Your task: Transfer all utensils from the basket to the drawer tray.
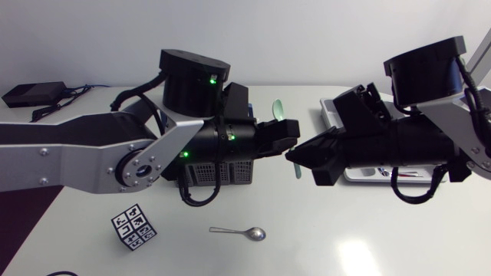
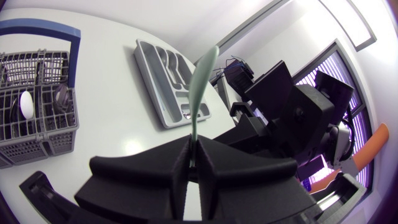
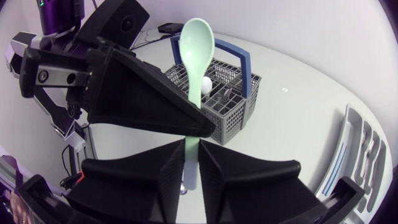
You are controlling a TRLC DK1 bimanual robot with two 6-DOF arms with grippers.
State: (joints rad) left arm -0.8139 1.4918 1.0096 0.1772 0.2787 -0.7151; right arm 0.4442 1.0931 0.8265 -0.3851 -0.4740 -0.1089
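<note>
left gripper [image 1: 291, 136]: yours is out over the middle of the bench [image 1: 368, 238], clamped tight on the mint-green spoon [image 3: 198, 43] partway down its handle.
cube [image 1: 132, 226]: little black-and-white tagged one, sitting on the bench near the front edge, left of the steel spoon [image 1: 242, 231].
basket [image 2: 37, 118]: grey mesh with a blue handle, mostly hidden under your left arm [image 1: 84, 149] in the head view. A white utensil [image 2: 26, 102] and some dark ones are in its compartments.
steel spoon: flat on the bench by itself, in front of the basket, bowl to the right.
mint-green spoon: up off the bench, held between both grippers, bowl toward the far edge.
right gripper [image 3: 191, 149]: tip to tip with the left one, fingers pressed on the spoon's handle end from both sides.
drawer tray [image 2: 161, 87]: grey, over on the right, a few utensils lying in it, partly under your right arm [image 1: 406, 142].
</note>
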